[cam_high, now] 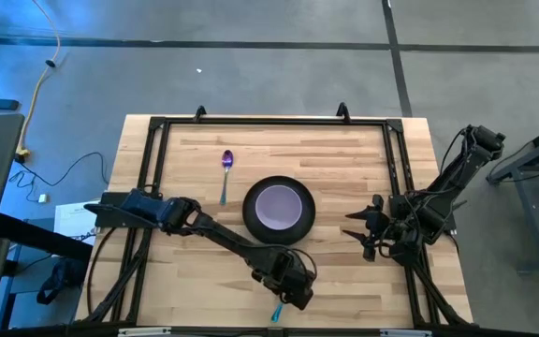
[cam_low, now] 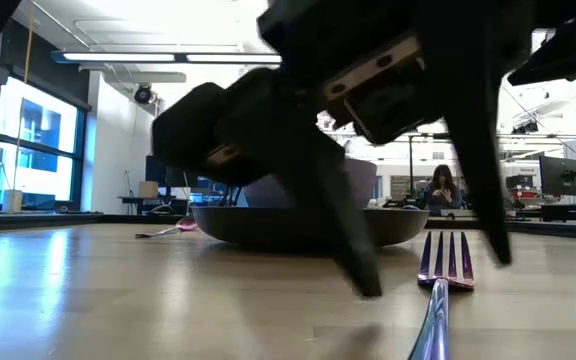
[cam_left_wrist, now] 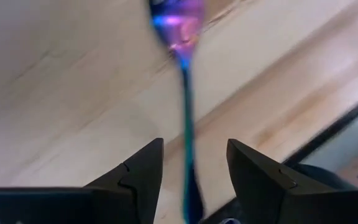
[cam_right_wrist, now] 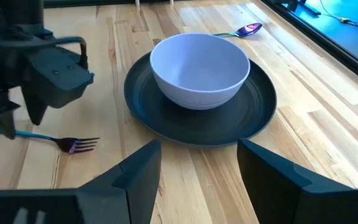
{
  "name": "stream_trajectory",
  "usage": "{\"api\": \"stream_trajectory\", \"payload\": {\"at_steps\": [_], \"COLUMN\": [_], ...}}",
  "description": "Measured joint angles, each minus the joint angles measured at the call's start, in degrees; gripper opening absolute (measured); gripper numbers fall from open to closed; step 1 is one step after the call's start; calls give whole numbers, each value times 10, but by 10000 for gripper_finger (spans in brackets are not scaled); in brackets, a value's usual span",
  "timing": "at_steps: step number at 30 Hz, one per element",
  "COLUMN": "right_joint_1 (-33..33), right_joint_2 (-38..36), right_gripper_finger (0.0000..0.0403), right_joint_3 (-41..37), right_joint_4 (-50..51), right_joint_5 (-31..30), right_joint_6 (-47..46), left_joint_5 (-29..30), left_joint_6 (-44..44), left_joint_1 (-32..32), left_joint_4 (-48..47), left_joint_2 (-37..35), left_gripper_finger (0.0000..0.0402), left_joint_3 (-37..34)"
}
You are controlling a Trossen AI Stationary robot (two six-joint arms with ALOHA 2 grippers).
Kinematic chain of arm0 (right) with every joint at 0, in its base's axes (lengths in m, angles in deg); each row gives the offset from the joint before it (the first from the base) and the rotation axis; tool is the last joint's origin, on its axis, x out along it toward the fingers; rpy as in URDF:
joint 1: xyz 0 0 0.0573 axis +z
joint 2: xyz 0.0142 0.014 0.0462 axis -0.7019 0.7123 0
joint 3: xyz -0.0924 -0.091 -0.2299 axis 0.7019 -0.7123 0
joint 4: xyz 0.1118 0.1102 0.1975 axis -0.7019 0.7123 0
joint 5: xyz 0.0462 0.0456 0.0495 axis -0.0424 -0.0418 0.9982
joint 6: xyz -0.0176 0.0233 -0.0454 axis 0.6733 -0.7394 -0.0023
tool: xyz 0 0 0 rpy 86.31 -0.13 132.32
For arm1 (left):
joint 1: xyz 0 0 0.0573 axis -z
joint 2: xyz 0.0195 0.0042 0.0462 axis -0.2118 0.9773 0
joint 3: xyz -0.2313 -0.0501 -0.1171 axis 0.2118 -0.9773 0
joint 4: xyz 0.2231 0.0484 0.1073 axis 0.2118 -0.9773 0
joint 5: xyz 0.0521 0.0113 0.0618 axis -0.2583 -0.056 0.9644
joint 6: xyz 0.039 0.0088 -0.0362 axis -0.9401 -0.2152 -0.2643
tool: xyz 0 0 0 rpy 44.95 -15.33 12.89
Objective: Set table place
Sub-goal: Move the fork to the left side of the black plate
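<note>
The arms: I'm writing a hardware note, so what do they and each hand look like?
Both arms are black with jointed, boxy links. The left hand and the right hand each end in two dark wedge-shaped fingers with stepped inner edges. Black cables loop along the right arm. No markings are readable.

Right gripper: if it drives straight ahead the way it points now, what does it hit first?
Likely the bowl: the right gripper, jaws open, faces its near side, with the plate beneath it. The fork lies off to one side. Height above the table is unclear.
</note>
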State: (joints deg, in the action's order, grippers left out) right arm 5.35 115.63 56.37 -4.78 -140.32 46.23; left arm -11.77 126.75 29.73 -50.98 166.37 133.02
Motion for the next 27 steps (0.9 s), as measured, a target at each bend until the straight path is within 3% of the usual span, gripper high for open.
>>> {"api": "stream_trajectory", "payload": {"at_steps": [15, 27], "right_joint_1": [3, 20], "right_joint_2": [0, 0], "right_gripper_finger": [204, 204], "right_joint_3": [-1, -1], "right_joint_4": [12, 24], "right_joint_5": [2, 3], "right_joint_6": [-12, -45], "left_joint_5": [-16, 9], "left_joint_6": [-33, -68], "left_joint_1": [-2, -6], "left_joint_4": [-75, -38], "left_joint_2": [73, 75], "left_gripper_finger": [165, 165], "left_joint_3": [122, 161]}}
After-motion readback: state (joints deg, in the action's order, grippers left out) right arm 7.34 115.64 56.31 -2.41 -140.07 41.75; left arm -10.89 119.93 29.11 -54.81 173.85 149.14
